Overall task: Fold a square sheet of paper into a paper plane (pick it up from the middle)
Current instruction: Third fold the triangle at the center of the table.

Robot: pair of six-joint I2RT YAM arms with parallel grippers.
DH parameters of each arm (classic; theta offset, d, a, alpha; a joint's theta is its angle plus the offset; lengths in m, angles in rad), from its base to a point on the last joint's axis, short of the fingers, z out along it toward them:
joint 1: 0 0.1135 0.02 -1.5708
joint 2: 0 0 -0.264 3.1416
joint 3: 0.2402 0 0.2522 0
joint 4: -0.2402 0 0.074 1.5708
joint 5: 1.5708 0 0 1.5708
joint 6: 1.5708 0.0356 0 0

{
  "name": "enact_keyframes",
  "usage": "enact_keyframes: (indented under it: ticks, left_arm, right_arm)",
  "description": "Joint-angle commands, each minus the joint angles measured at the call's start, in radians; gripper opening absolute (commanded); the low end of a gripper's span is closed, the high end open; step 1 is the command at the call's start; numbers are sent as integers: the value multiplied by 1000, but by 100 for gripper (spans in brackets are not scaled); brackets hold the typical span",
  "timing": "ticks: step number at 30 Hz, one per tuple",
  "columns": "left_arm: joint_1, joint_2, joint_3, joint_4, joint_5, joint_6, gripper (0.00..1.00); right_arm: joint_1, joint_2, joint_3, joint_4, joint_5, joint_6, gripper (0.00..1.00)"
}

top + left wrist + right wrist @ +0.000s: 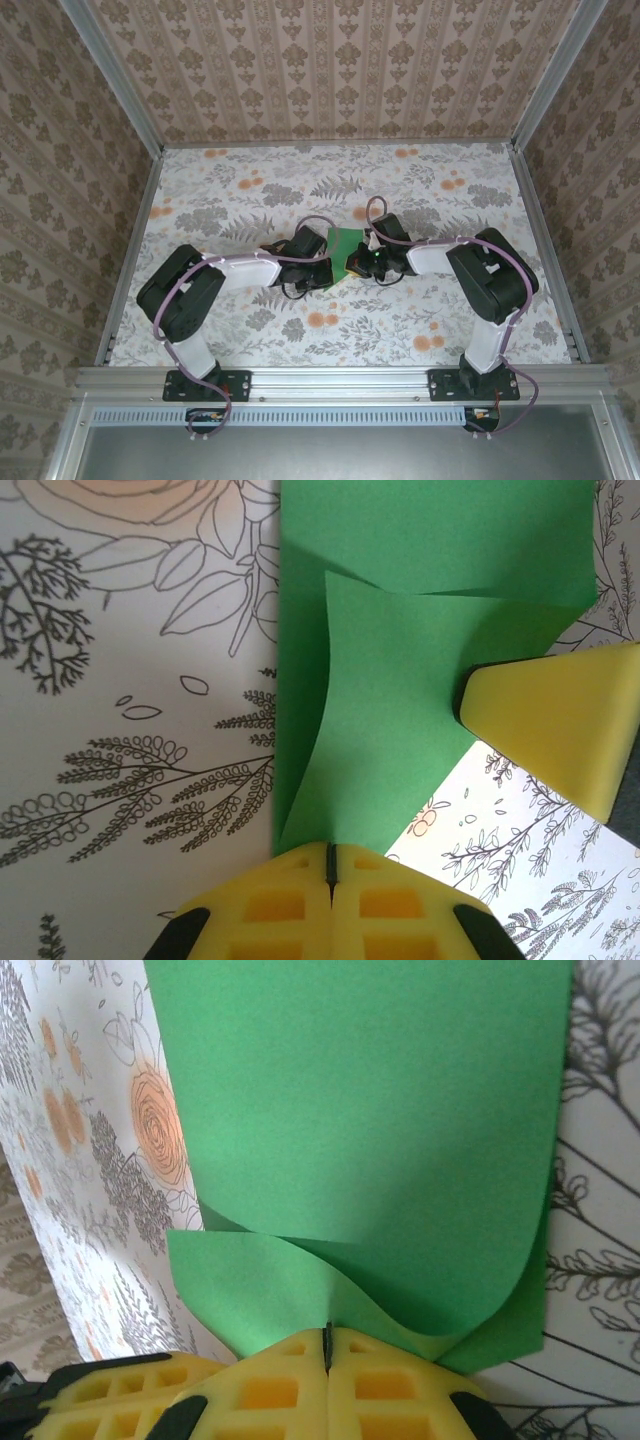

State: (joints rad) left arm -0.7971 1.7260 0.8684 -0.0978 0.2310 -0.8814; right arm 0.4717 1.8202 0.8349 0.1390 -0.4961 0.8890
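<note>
Green square sheet of paper (pixel 346 248) partly folded over the floral table (pixel 400 330); we note left gripper (pixel 330 865) and right gripper (pixel 327 1345) both clamped on its edges

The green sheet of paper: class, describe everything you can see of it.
The square sheet of paper is thin, plain bright green, unmarked and matte. It is partly folded: one flap curls over the rest in a soft bend that is not pressed flat. It is at mid-table over the floral table cover, between the two arms. The left gripper and the right gripper each have their jaws shut on its edge.
</note>
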Motion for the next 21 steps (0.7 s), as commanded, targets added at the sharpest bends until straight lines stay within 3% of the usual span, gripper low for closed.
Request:
enact_keyframes:
  ticks: [1, 10, 21]
  left_arm:
    - [6, 29, -14, -57, -30, 11, 0]
    - [7, 38, -13, -57, -18, 13, 0]
    - [4, 36, -26, -85, -18, -11, 0]
  right_arm:
    - [2, -51, 27, -88, -21, -115, 7]
    - [82, -2, 92, -145, -8, -150, 7]
    - [72, 71, 136, -226, 43, -181, 5]
